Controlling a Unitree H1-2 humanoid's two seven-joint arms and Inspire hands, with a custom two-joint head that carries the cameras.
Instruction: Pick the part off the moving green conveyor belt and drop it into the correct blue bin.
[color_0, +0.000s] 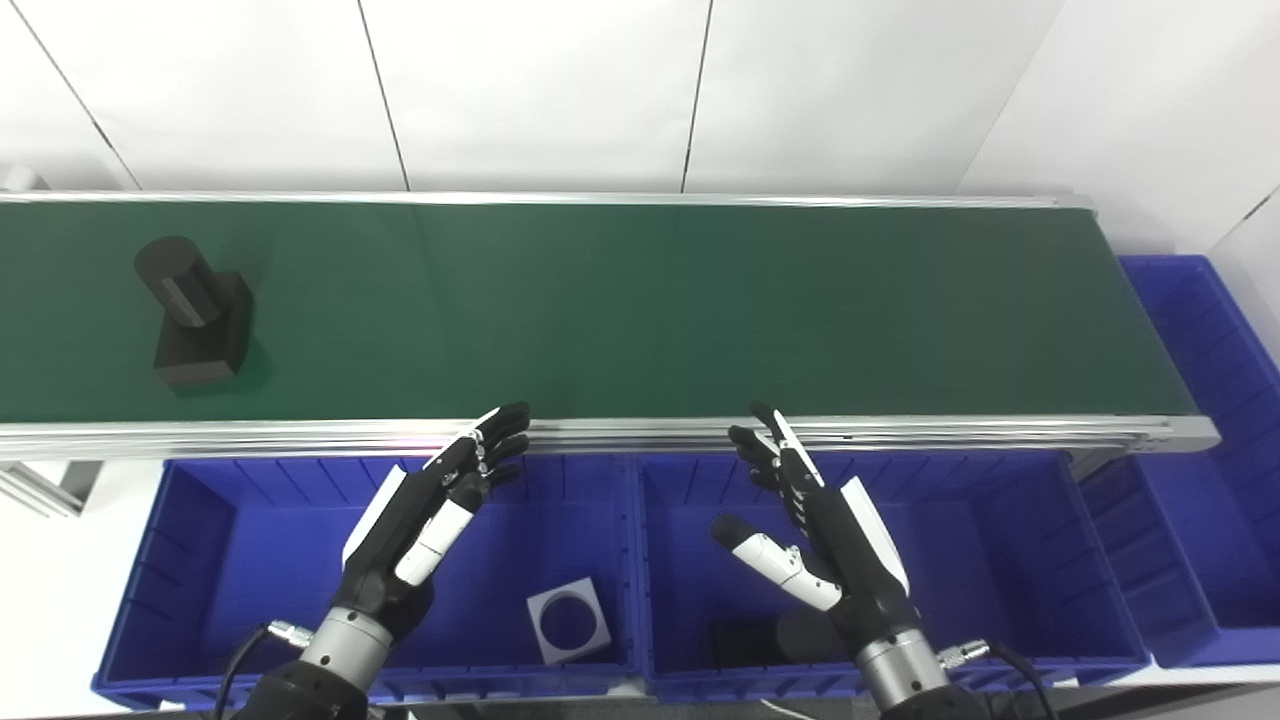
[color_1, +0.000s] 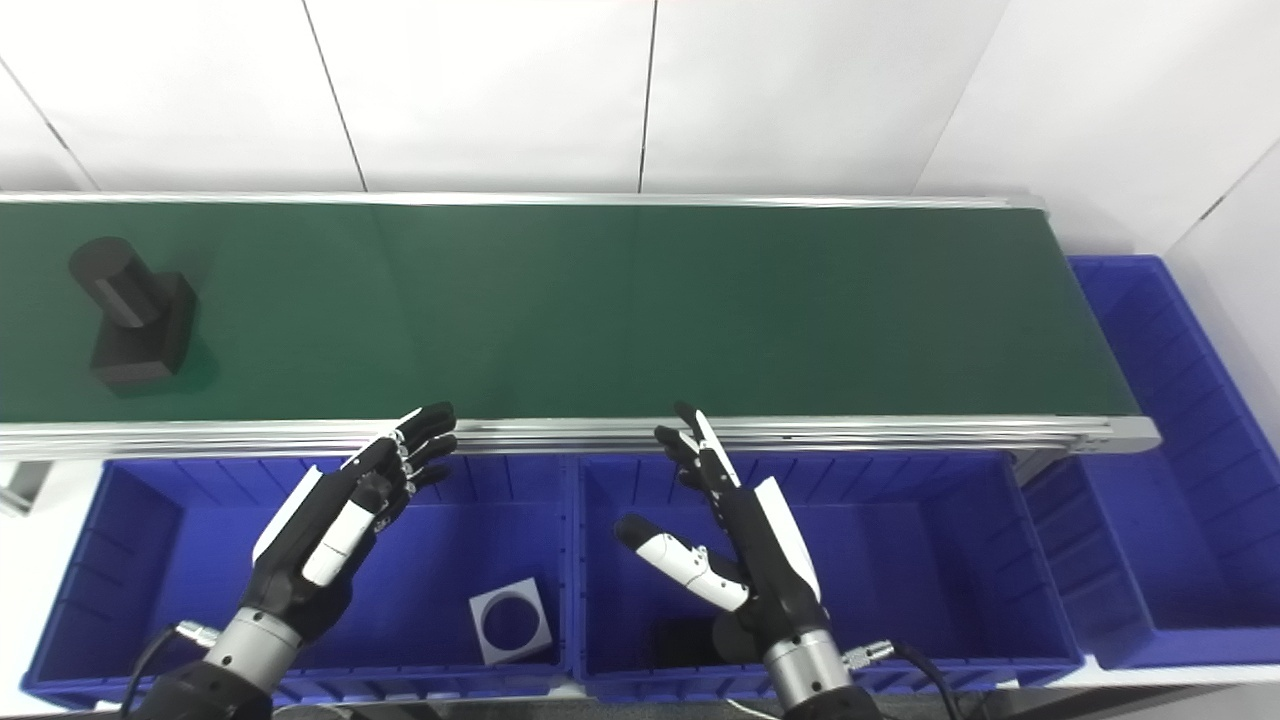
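Note:
A black part (color_0: 195, 312), a cylinder on a square base, stands on the green conveyor belt (color_0: 640, 300) at its far left. My left hand (color_0: 425, 520) is open and empty, held above the left blue bin (color_0: 200, 520), well to the right of the part. My right hand (color_0: 810, 530) is open and empty above the middle blue bin (color_0: 1000, 540). Both hands' fingertips reach near the belt's front rail.
The left bin holds a white square plate with a round hole (color_0: 568, 620). The middle bin holds a dark part (color_0: 750, 640), partly hidden by my right hand. A third blue bin (color_0: 1215, 440) stands at the belt's right end. A white wall is behind.

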